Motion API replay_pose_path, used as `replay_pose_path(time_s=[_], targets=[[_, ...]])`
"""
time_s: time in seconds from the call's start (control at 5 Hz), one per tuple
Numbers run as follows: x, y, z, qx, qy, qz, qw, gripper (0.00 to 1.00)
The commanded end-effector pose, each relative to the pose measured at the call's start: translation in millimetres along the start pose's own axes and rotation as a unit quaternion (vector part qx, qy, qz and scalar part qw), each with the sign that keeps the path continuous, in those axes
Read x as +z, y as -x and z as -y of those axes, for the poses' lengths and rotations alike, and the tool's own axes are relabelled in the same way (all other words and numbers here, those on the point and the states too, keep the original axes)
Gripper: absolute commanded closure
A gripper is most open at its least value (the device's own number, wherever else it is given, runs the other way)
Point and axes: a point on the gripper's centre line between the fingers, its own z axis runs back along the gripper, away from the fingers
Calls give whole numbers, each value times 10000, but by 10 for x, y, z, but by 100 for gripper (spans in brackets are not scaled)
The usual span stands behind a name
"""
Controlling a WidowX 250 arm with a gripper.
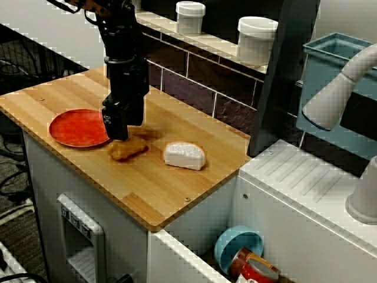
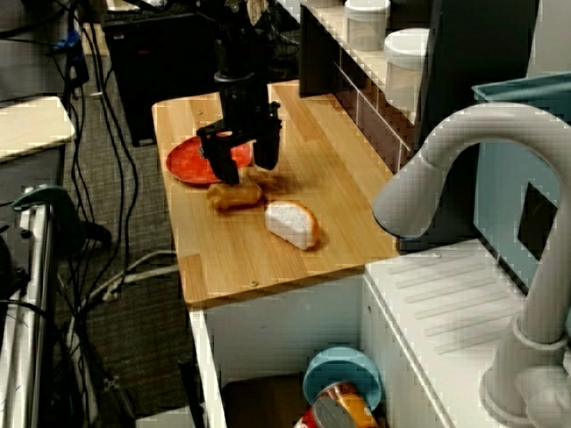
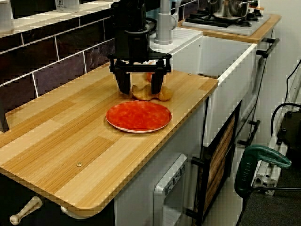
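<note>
1 wooden counter (image 1: 177, 188) under nearly everything. At its 4 o'clock in the view from the counter's corner, a sink (image 1: 194, 236) holding a blue bowl (image 1: 238, 244) and a red can (image 1: 256, 271), touching. Black gripper (image 2: 242, 165) with fingers spread wide, poised just over the brown fried piece (image 2: 235, 196). Red plate (image 1: 78, 128) just beside that piece at 10 o'clock. White bread chunk (image 1: 184, 155) near at 3 o'clock.
</note>
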Motion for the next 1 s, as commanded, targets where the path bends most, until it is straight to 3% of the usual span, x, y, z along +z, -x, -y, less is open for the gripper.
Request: replay_pose_path(time_s=[0.0, 0.8], targets=[[220, -57, 29, -35, -356, 4, 9994, 0], [165, -52, 29, -58, -377, -146, 9992, 0]])
